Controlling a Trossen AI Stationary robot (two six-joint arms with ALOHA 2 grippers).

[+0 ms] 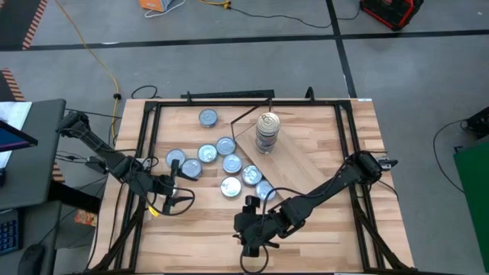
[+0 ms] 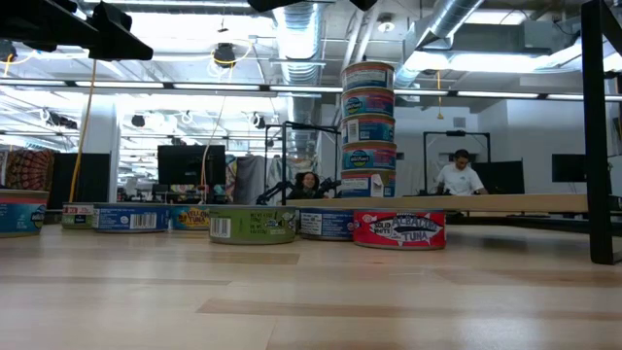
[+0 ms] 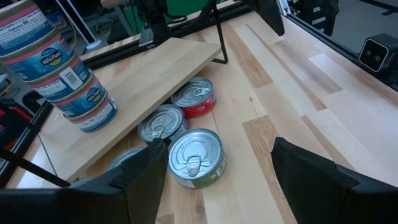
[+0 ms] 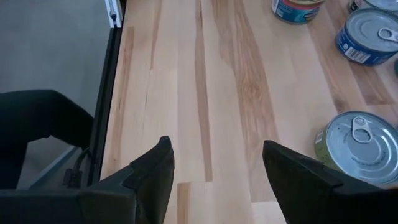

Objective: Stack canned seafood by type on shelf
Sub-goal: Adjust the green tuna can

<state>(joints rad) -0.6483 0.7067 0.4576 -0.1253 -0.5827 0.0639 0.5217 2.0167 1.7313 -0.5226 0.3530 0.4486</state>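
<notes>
**A:** Where are the tins sitting right now?

**B:** Five of them are standing as one upright stack [image 1: 267, 131] on the far-left part of the shelf [image 1: 309, 156]. Ten loose tins [image 1: 232, 163] are lying flat on the table [image 1: 321, 229], scattered just left of the shelf's edge, and a few are crowding right against it.

**A:** So the sorting is getting somewhere?

**B:** It appears to be under way, perhaps a third done. One pile is up, and everything else is waiting. A red-labelled tin [image 2: 399, 229] and a green-sided tin [image 3: 196, 157] are showing among the loose ones, so other types are probably needing piles of their own.

**A:** And the arms?

**B:** The left gripper [image 3: 219, 146] is hovering well above the table at the left of the cluster, its fingers spread and gripping nothing, with the green-sided tin lying just ahead of it. The right gripper [image 4: 217, 143] is hanging over bare table on the near side of the cluster, its fingers apart and empty too.

**A:** What is left, then?

**B:** Ten tins are awaiting lifting, and matching labels will likely be the fiddly part.
</notes>
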